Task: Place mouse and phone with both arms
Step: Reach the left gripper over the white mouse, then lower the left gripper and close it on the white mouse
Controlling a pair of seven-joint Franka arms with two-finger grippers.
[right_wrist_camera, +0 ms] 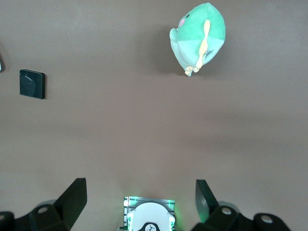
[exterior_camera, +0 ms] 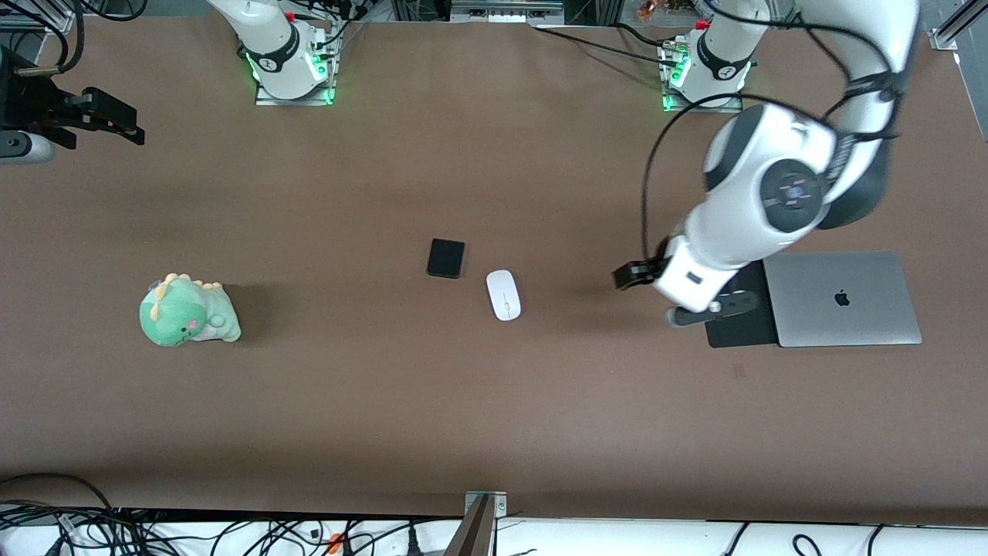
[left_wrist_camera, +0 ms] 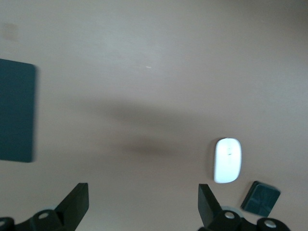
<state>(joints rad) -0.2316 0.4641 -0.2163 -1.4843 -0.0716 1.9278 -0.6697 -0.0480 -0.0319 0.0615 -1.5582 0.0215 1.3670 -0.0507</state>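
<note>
The white oval mouse (exterior_camera: 503, 294) lies near the middle of the table, and the left wrist view shows the mouse (left_wrist_camera: 227, 160) too. The small black phone (exterior_camera: 446, 258) lies beside it, slightly farther from the front camera and toward the right arm's end. Both wrist views catch the phone (left_wrist_camera: 260, 198) (right_wrist_camera: 32, 83). My left gripper (exterior_camera: 706, 309) hangs open and empty over the edge of a black mat (exterior_camera: 737, 328), apart from the mouse. In its own view the left gripper (left_wrist_camera: 143, 202) has bare table between its fingers. My right gripper (exterior_camera: 116, 120) waits open above its end of the table; the right gripper (right_wrist_camera: 141, 197) holds nothing.
A closed silver laptop (exterior_camera: 841, 299) lies partly on the black mat (left_wrist_camera: 17, 110) at the left arm's end. A green plush dinosaur (exterior_camera: 187, 311) (right_wrist_camera: 198, 37) sits toward the right arm's end. The right arm's base (right_wrist_camera: 149, 216) glows green.
</note>
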